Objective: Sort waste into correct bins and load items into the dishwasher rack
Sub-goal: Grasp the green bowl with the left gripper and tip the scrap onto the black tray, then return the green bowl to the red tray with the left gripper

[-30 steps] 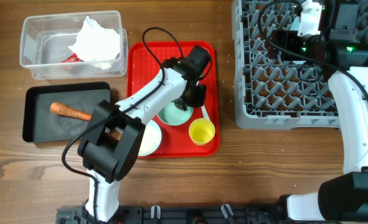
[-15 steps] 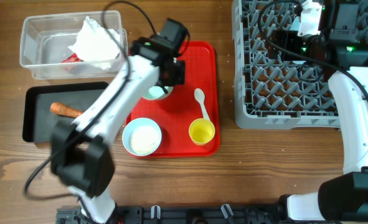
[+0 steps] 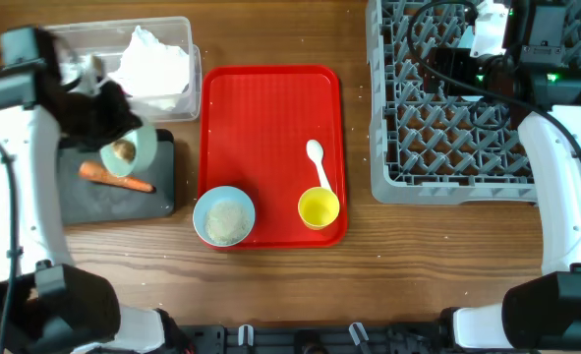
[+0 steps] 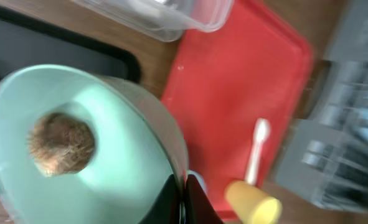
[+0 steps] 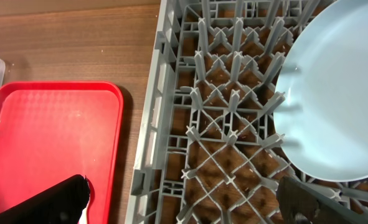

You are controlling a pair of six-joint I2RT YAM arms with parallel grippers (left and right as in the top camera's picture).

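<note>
My left gripper (image 3: 123,128) is shut on the rim of the teal bowl (image 3: 131,149), holding it tilted over the black tray (image 3: 157,197). The left wrist view shows the jaws (image 4: 184,199) pinching the bowl's (image 4: 109,155) rim, with a brown food scrap (image 4: 60,143) inside. The carrot (image 3: 113,177) lies on the black tray. The napkin (image 3: 157,64) is in the clear tub (image 3: 194,93). The light blue bowl of rice (image 3: 223,217), spoon (image 3: 317,162) and yellow cup (image 3: 319,207) sit on the red tray (image 3: 261,118). My right gripper (image 5: 184,205) is open over the rack (image 3: 447,138), beside the plate (image 5: 339,93).
The red tray lies between the bins and the grey rack. The right arm's cables hang over the rack's back part. The left wrist view also shows the spoon (image 4: 256,152), the yellow cup (image 4: 252,202) and the clear tub's corner (image 4: 171,12).
My left arm has lifted the teal bowl off the red tray and swung it left to above the black tray. The right arm has not moved.
</note>
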